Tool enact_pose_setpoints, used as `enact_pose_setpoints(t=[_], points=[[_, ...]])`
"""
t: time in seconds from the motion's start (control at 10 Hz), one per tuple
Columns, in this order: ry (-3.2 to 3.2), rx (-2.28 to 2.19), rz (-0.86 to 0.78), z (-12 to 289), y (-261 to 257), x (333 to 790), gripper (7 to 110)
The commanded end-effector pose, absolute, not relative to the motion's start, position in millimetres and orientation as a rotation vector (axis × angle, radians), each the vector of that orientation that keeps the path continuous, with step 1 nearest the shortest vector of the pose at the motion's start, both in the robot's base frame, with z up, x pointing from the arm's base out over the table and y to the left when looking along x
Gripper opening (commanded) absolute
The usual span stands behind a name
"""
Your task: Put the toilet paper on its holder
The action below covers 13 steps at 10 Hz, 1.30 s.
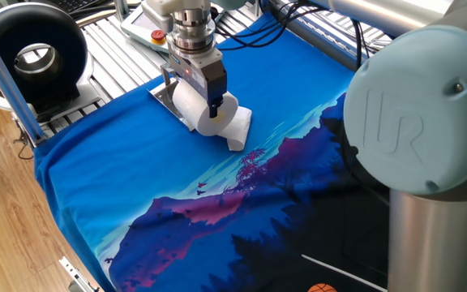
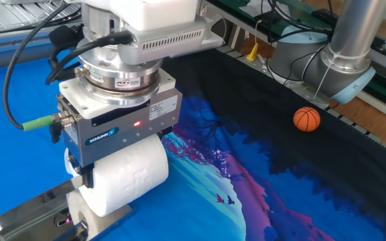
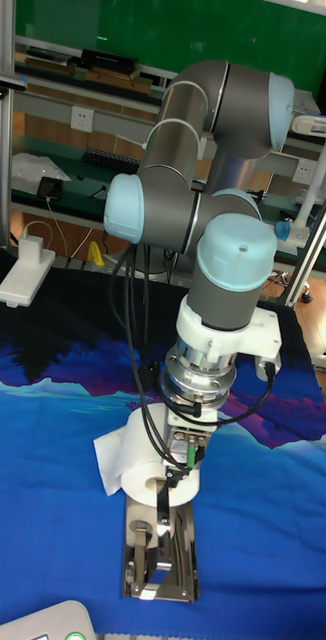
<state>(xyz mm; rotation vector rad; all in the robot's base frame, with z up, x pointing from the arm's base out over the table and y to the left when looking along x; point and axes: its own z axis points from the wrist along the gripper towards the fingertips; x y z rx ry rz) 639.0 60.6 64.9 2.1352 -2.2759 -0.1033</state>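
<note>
Gripper [image 2: 86,179] pointing down over the near-left part of the table [image 1: 96,203], which is covered by a blue cloth [image 2: 300,201] printed with mountains and dark trees. Jaws clamped on the toilet paper [image 2: 127,175], one dark finger [image 1: 215,104] pressed against the roll's flank in one fixed view, the other finger partly hidden behind the roll.

Toilet paper [image 1: 209,113]: fat white roll, held on its side, axis roughly level, hollow core facing the tall fixed view [image 3: 155,470]. Loose sheet end [image 1: 237,130] trails off the roll and lies crumpled on the cloth just beside it; same flap shows to the left of the roll in the tall view [image 3: 108,458].

Holder [image 3: 161,548]: shiny silver plate flat on the cloth, directly under and beside the roll. Its thin bent arm [image 3: 160,510] rises from the plate toward the roll's core; cannot tell whether the arm has entered the core. In the other fixed view the plate [image 2: 32,217] is at the bottom-left edge, the roll's end just above it.

Small orange basketball [image 2: 306,119] sits on the dark part of the cloth, well apart from the roll. White pendant with red button [image 1: 148,28] lies on the slatted frame behind the gripper. Black round fan [image 1: 32,55] at far left.
</note>
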Motion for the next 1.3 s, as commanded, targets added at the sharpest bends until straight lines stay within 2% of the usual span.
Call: enact_pose_setpoints(t=[0.0, 1.2], points=[[-2.301, 2.113, -0.129, 65.8, 63.1, 639.3, 7], [-2.300, 2.116, -0.135, 61.4, 62.9, 648.7, 7]])
